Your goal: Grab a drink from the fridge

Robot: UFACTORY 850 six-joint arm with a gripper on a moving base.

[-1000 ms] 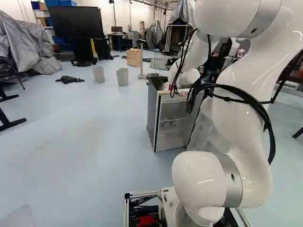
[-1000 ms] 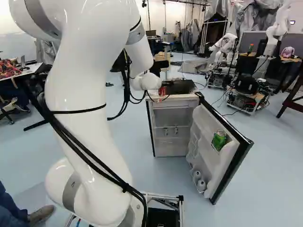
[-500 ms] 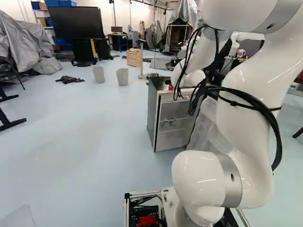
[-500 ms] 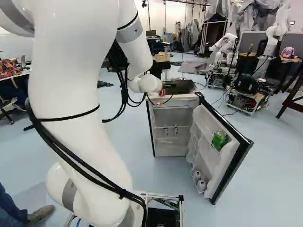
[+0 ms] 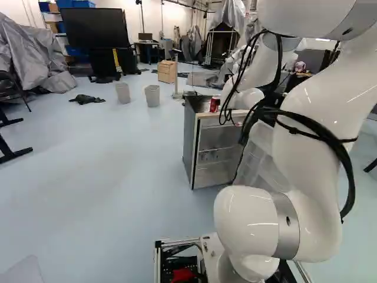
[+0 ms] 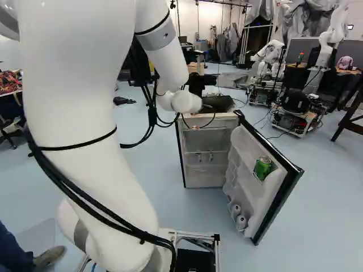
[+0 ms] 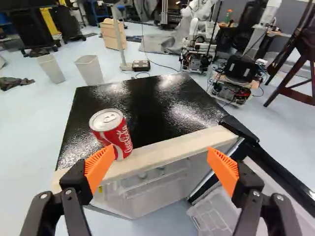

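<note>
Black two-fingered pincer (image 7: 160, 161) is wide open, empty; likely retreat step, so back off straight, orange pads (image 7: 98, 168) clear of the red soda can (image 7: 116, 136) on the glossy black fridge top (image 7: 156, 107).

Red can (image 7: 114, 135) upright atop open fridge (image 7: 162, 105).

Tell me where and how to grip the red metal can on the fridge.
Best grip the red metal can around its round wall, midway up, fingers on opposite sides. The open hand should probably come level from the fridge's front: the can stands upright near that edge of the glossy black top.
</note>
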